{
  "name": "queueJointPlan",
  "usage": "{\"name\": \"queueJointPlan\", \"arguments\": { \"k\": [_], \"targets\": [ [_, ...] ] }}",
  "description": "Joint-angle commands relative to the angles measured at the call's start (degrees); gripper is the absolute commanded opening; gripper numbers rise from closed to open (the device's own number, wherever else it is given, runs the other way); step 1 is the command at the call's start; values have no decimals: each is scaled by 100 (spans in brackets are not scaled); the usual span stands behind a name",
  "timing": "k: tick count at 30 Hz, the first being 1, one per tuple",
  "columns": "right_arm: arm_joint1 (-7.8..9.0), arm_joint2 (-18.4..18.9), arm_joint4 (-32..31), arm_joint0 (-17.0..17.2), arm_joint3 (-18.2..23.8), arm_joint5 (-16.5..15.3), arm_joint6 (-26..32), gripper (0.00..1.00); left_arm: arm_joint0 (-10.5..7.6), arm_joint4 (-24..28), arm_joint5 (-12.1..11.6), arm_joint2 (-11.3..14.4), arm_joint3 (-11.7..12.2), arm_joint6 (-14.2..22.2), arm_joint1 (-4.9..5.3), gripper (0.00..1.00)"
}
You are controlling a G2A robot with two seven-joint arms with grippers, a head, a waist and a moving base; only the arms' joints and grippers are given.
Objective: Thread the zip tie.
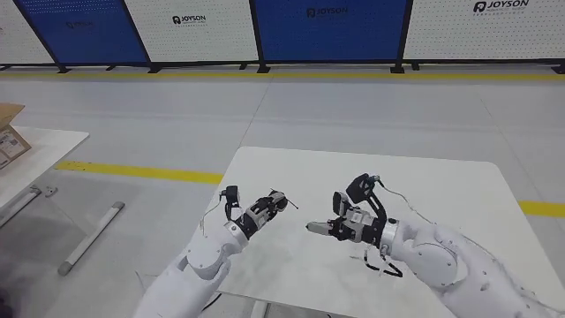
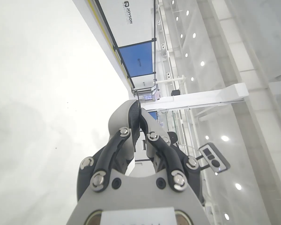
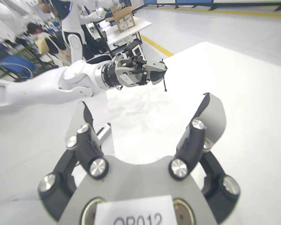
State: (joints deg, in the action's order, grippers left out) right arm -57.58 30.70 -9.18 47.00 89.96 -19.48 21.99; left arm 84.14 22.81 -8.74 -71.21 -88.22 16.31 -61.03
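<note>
Left hand pinches zip tie; right hand gapes above white table, panels behind.

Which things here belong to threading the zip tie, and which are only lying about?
For the job:
zip tie
left tool, shut on it
right tool, open
white table

Lying about:
cardboard box
side table under it
blue and white panels
yellow floor line

Top view looks down from overhead onto the table. Left wrist view sits close behind the left gripper, tilted toward the ceiling. Right wrist view sits close behind the right gripper, facing across the table, sharing the left gripper with the top view.
</note>
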Motion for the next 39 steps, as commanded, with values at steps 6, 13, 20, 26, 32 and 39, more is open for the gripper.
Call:
{"name": "queueJointPlan", "arguments": {
  "k": [6,13,20,26,32,39],
  "targets": [
    [-35,62,1208,-65,-122,0,510,100,53,107,4,-7,-71,33,-7,0],
    [-35,62,1208,-65,-122,0,510,100,53,107,4,-7,-71,33,-7,0],
    [-58,221,1722,105,-366,0,789,100,70,291,130,-15,-104,120,-23,0],
    [-98,551,2287,264,-766,0,1106,100,109,553,234,-123,-157,340,-20,0],
    [-184,592,2734,276,-1165,0,1702,100,-45,666,345,-14,129,567,-50,0],
    [-184,592,2734,276,-1165,0,1702,100,-61,635,328,27,130,535,-61,0]
  ]
}}
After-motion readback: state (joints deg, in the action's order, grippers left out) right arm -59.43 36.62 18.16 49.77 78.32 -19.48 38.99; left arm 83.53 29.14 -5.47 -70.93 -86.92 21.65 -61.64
